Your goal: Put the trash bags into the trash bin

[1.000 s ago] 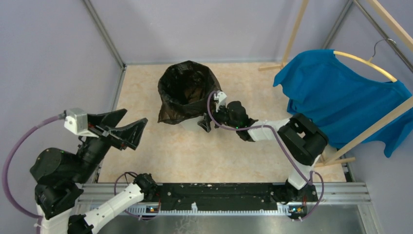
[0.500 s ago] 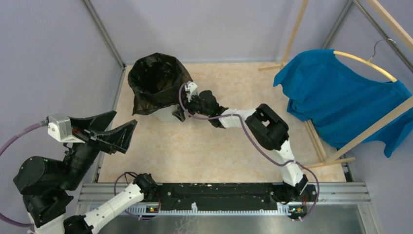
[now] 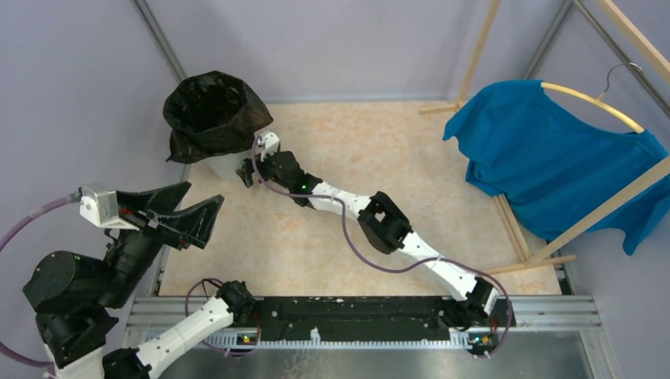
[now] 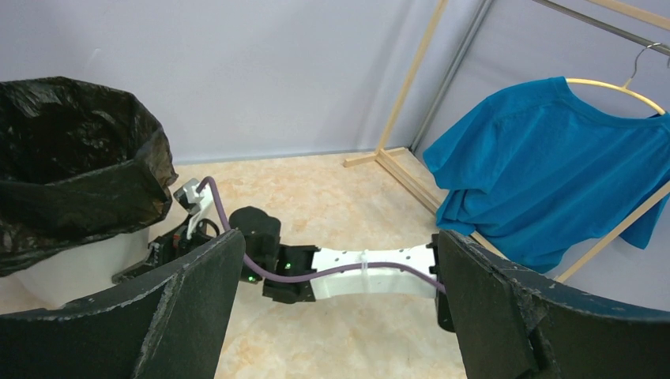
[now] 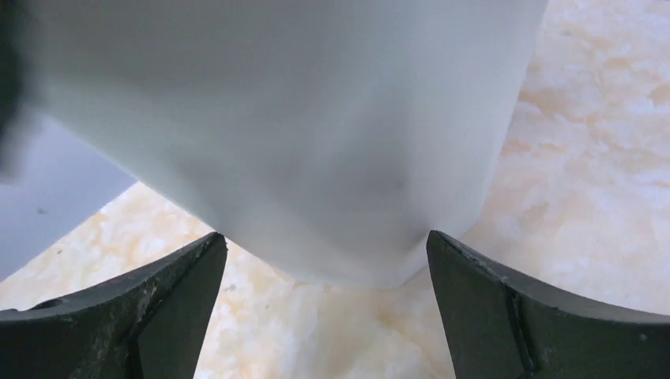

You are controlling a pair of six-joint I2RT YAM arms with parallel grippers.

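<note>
The black trash bag (image 3: 212, 110) lines the white trash bin (image 3: 223, 164) and folds over its rim, at the far left corner of the floor. In the left wrist view the bag (image 4: 71, 158) covers the bin's top and the bin's white wall (image 4: 75, 264) shows below. My right gripper (image 3: 248, 170) is open, low against the bin's base, its arm stretched far left. In the right wrist view the bin's wall (image 5: 316, 134) fills the space ahead of the open fingers. My left gripper (image 3: 201, 212) is open and empty, raised at the near left.
A blue T-shirt (image 3: 553, 166) hangs on a hanger from a wooden rack (image 3: 474, 55) at the right. Grey walls close the left and back sides; the bin stands next to the left wall's metal post (image 3: 162, 39). The marbled floor (image 3: 379, 142) spans the middle.
My right arm has swept left, pushing the bin with its bag from the middle back to the far left corner. My left gripper has pulled slightly left and down.
</note>
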